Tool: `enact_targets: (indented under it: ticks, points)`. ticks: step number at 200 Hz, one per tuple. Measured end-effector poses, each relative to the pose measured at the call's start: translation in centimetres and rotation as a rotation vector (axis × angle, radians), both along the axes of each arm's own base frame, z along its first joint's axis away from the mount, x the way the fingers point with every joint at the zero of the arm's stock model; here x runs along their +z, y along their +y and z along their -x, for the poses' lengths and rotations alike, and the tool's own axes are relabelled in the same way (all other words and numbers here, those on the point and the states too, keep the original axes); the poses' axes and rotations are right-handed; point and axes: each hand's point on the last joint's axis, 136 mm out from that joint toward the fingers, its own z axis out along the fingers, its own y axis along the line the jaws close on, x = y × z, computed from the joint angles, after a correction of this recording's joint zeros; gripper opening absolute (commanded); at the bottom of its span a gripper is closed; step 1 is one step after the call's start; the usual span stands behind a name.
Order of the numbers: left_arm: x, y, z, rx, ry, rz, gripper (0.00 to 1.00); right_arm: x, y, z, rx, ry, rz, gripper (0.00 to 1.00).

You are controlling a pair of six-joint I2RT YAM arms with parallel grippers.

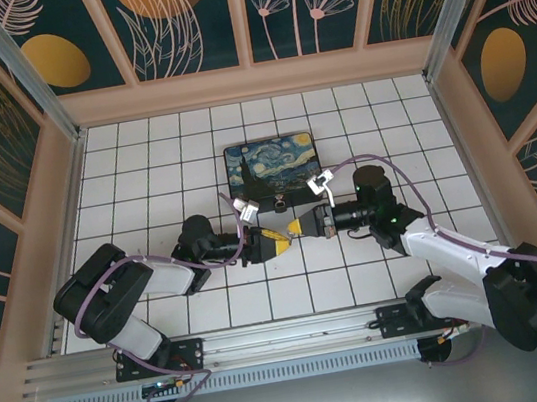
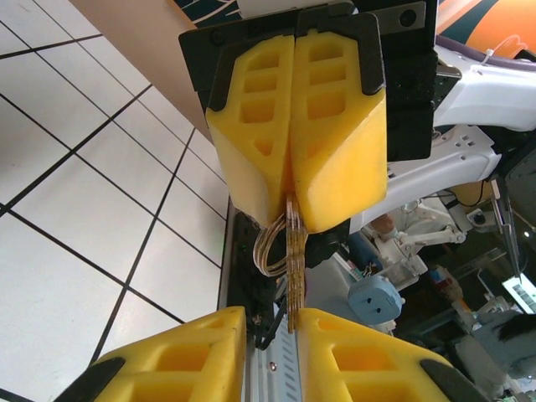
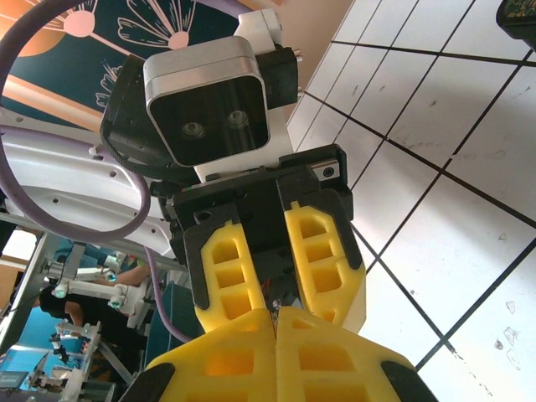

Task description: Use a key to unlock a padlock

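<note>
My two grippers meet tip to tip above the tiles in front of the painted box. The right gripper [image 1: 301, 229] [image 3: 276, 316] is shut on the key [image 2: 294, 268]. The key's thin ribbed blade sticks out of the pressed yellow pads, with a wire ring [image 2: 271, 247] hanging beside it. A small metal end [image 3: 275, 307] shows at the seam of those pads. The left gripper [image 1: 287, 241] [image 2: 272, 325] is open with a narrow gap. The blade's tip rests at the inner corner of its right-hand finger [image 2: 368, 352]. I cannot make out the padlock; a small dark piece [image 1: 278, 201] at the box's front edge is too small to identify.
The dark box with the blue-yellow painted lid [image 1: 271, 164] lies just behind the grippers. Patterned walls close off the back and both sides. An aluminium rail [image 1: 270, 347] runs along the near edge by the arm bases. Cables loop over both wrists.
</note>
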Motion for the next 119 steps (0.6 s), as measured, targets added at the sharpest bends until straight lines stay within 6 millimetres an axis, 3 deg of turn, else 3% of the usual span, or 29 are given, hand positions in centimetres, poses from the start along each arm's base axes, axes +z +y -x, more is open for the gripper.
enact_targets:
  ticks: [75, 119]
  points:
    - [0.0, 0.0, 0.44, -0.016, -0.005, 0.007, 0.15, 0.04, 0.3, 0.44, 0.017, -0.002, -0.001, 0.01]
    - [0.13, 0.1, 0.63, -0.02, -0.016, 0.016, 0.03, 0.04, 0.36, 0.54, 0.02, -0.002, -0.001, 0.08]
